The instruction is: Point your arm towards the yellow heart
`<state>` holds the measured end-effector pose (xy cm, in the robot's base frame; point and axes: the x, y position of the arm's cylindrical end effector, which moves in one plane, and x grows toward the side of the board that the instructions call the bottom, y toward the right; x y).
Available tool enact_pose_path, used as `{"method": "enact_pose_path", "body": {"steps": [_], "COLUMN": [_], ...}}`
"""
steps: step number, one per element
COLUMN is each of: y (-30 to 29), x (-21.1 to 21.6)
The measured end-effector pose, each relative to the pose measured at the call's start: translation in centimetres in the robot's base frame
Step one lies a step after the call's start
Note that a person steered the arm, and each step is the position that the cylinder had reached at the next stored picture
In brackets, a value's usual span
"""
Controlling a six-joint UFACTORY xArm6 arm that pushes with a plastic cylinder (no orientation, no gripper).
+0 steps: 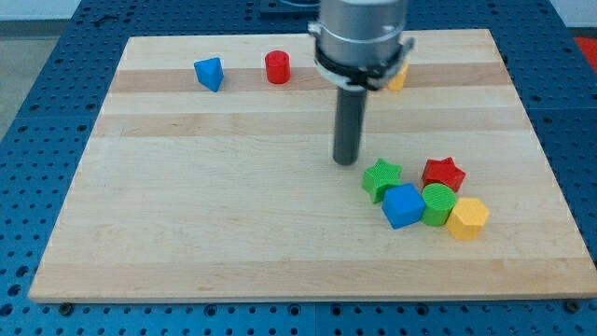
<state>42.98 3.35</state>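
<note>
Right now your arm stands upright with my tip (347,161) just left of the green star (381,177); it carries no pincer.

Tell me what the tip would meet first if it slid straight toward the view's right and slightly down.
Probably the green star: my tip sits just off its upper-left edge, apart from it. The red star and blue cube lie behind it. Depth is uncertain.
</note>
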Motion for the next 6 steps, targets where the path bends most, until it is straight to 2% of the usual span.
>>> {"method": "enact_pose_path", "body": {"steps": [1, 2, 3, 4, 5, 6], "y": [-0.8, 3.1, 4.7, 4.3, 7.6, 13.1], "x": [-7.4, -11.8, -13.3, -17.0, -19.5, -18.6]}}
